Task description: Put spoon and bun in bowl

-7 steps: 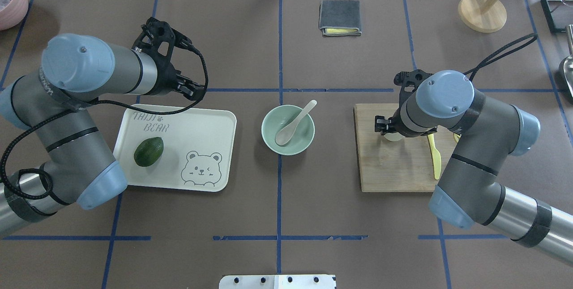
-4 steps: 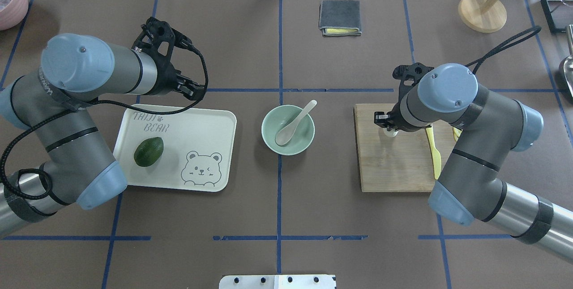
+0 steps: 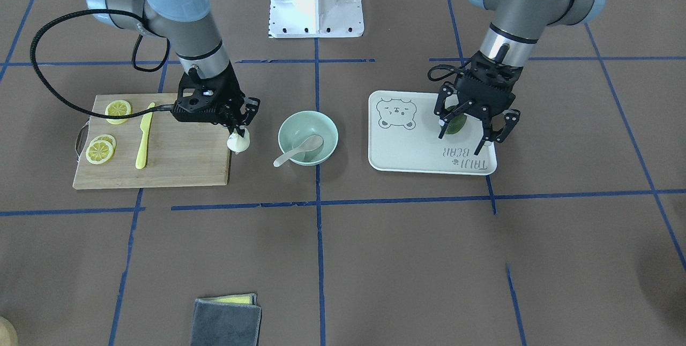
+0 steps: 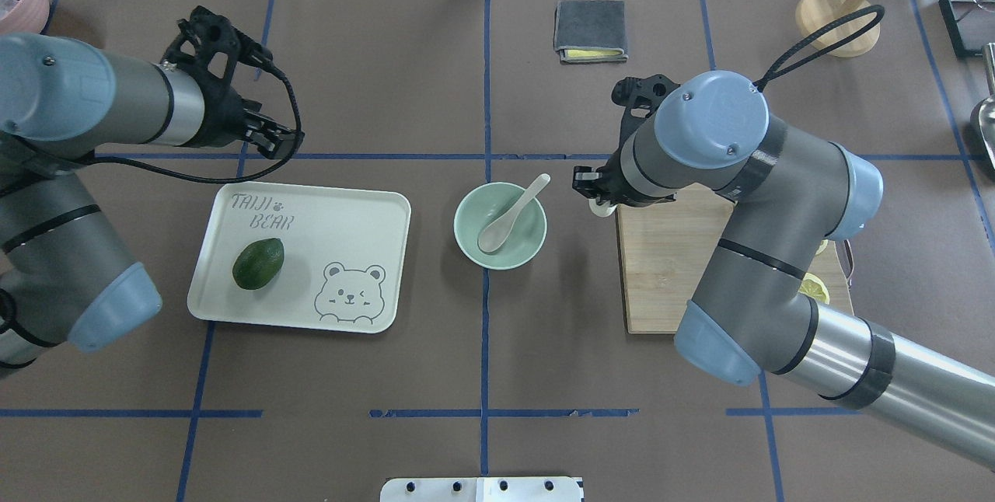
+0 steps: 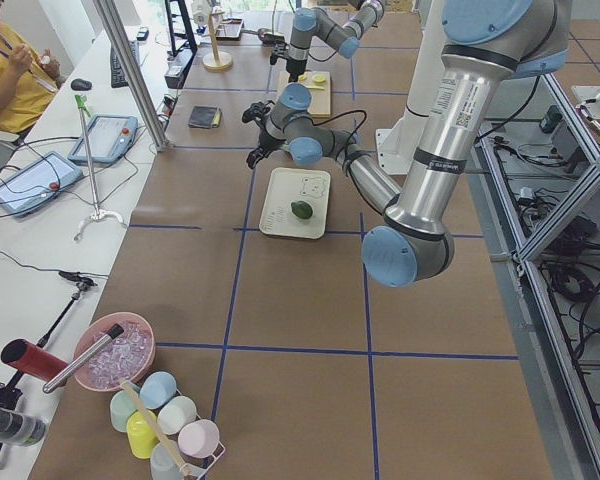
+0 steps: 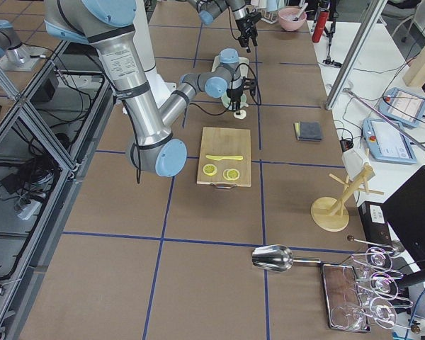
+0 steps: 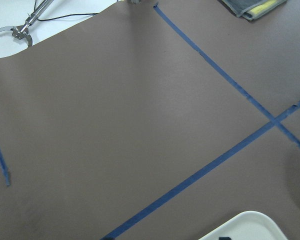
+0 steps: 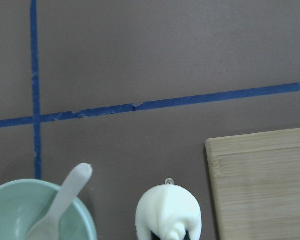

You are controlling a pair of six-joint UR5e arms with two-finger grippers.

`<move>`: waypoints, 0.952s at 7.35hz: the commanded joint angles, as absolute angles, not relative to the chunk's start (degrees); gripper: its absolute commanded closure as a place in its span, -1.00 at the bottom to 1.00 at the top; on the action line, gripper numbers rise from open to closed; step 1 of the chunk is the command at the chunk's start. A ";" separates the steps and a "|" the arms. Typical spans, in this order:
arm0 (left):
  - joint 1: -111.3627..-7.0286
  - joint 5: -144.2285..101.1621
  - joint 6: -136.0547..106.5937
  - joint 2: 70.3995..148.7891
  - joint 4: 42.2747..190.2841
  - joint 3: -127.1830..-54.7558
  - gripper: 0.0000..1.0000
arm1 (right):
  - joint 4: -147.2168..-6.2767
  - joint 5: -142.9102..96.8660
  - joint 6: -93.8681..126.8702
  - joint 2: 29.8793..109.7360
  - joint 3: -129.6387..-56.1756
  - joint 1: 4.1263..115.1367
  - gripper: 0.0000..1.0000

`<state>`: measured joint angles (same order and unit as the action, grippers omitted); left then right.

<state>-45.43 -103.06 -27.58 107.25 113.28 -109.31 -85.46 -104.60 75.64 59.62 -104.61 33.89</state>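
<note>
I see the pale mint-green round bowl (image 4: pixel 522 242) holding the off-white soup spoon (image 4: pixel 505 218), its handle over the rim. The white bear-print tray (image 4: pixel 350 214) holds the dark green avocado (image 4: pixel 258 263). My right gripper (image 3: pixel 238 132) clamps the white pleated bun (image 3: pixel 238 143) between the bowl and the wooden board (image 4: pixel 668 269). My left gripper (image 3: pixel 471 134) hangs spread wide near the tray's far edge.

From overhead, the right arm (image 4: pixel 711 129) covers all but a sliver of the small white pleated bun (image 4: pixel 598 208) and most of the yellow lemon slices (image 4: pixel 813 287). The right wrist view's bottom edge crops the bun's underside and most of the pale mint-green round bowl (image 8: pixel 10 210). From the front, the left hand (image 3: pixel 471 133) masks part of the dark green avocado (image 3: pixel 455 125).
</note>
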 commanded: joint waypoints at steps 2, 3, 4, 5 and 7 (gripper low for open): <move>-47.64 -104.33 -24.52 103.45 113.64 -111.27 -0.52 | -85.08 -102.58 80.50 54.24 -102.93 28.05 1.00; -47.64 -104.33 -24.52 103.45 113.56 -111.18 -0.52 | -83.08 -102.31 82.94 52.84 -100.22 27.78 0.90; -47.64 -104.33 -24.61 103.45 113.55 -110.83 -0.52 | -80.36 -102.22 83.66 52.74 -98.80 27.77 0.69; -47.64 -104.33 -24.61 103.45 113.55 -110.74 -0.52 | -80.07 -102.13 83.41 50.39 -94.79 27.77 0.59; -47.55 -104.33 -24.61 103.45 113.64 -110.74 -0.52 | -79.89 -102.22 83.76 49.66 -93.78 27.86 -0.22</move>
